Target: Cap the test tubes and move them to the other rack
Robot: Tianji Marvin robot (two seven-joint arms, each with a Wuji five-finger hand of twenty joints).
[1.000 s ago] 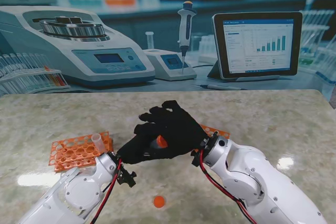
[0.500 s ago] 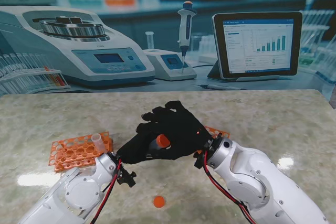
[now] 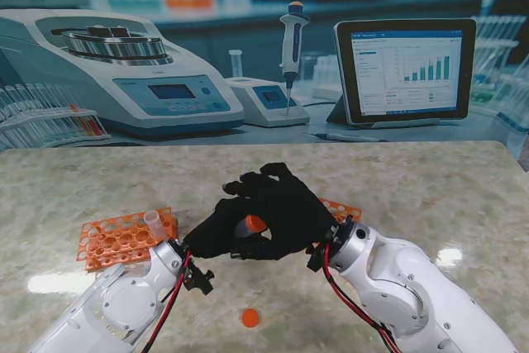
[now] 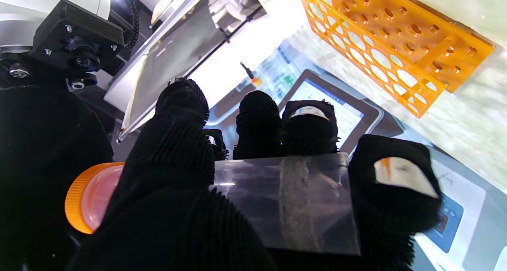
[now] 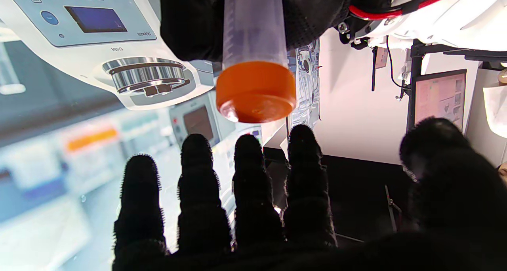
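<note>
Holding capped test tube (image 5: pixel 255 29) level, left hand (image 3: pixel 216 231), cap (image 5: pixel 256 90) rightward.

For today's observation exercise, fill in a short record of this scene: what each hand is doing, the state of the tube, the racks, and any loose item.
left hand: shut on the test tube
right hand: open, fingers spread just off the orange cap
tube state: cap on its mouth
left rack: one uncapped tube standing in it
right rack: mostly hidden behind the hands
loose cap: on the table, nearer to me
</note>
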